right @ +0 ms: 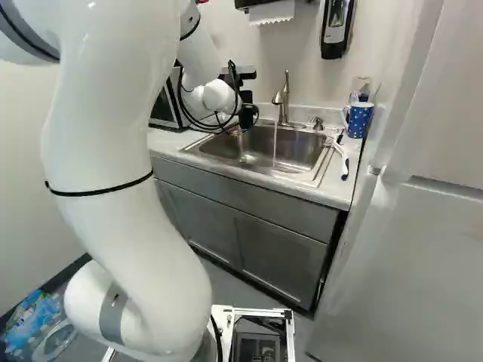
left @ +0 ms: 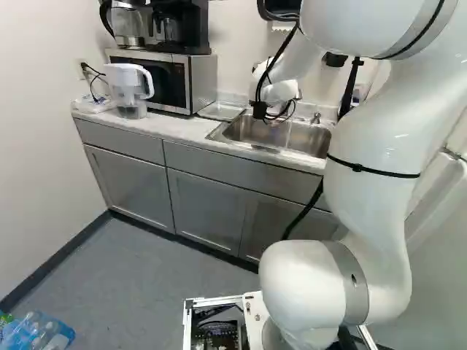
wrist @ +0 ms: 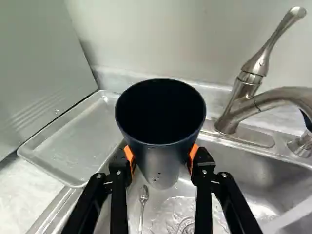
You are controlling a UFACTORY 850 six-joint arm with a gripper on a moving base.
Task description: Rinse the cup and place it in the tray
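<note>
the sink (right: 306,151) sits ahead of the arm (right: 121,196), and the move turns on what lies at its two sides: off the sink's left end, as the arm faces it, is the shallow metal tray (wrist: 73,141), flat beside the rim, while the faucet (wrist: 248,92) stands at the sink's back edge with its water (right: 275,143) running down toward the right. between the two, above the sink near its tray end, the gripper (wrist: 161,155) has the cup (wrist: 163,157) grasped, one orange pad pressed to either flank. so the tray lies to the left of the fingers and the stream to the right. the cup's long axis looks close to upright, mouth up and base down over the basin, running across the line between the pads. it is dark navy, nearly black inside, wide at the lip and narrower toward the foot, with a smooth, greyish sheen lower down and a few small spots there that look like drops. those drops hint that rinsing may be done, though i can't be sure; if it is, the next move is leftward over the sink's rim, with the foot kept clear of the tray's raised edge.
</note>
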